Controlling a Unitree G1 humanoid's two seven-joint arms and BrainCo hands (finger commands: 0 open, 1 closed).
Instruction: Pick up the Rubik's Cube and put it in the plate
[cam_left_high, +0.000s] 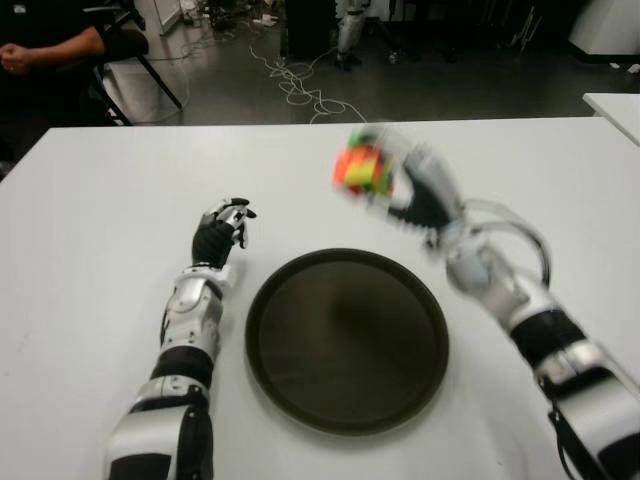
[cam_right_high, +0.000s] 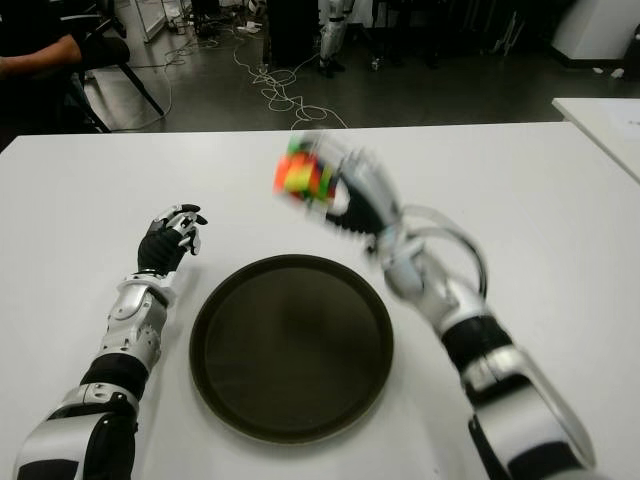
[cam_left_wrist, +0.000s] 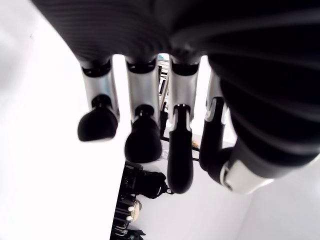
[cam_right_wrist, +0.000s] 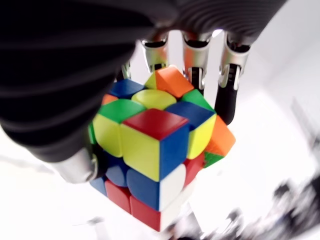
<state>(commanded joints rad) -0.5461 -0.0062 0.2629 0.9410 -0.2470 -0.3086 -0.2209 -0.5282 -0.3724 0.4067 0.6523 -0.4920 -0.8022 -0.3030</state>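
My right hand (cam_left_high: 400, 185) holds the multicoloured Rubik's Cube (cam_left_high: 362, 170) in the air, beyond the far right rim of the plate. In the right wrist view its fingers (cam_right_wrist: 195, 60) wrap the cube (cam_right_wrist: 155, 150) closely. The dark round plate (cam_left_high: 347, 340) lies on the white table (cam_left_high: 100, 220) in front of me, with nothing in it. My left hand (cam_left_high: 222, 235) shows to the left of the plate, fingers loosely curled and holding nothing.
A person's arm (cam_left_high: 45, 50) and a chair show beyond the table's far left corner. Cables (cam_left_high: 300, 90) lie on the floor behind. Another white table's corner (cam_left_high: 615, 105) is at the far right.
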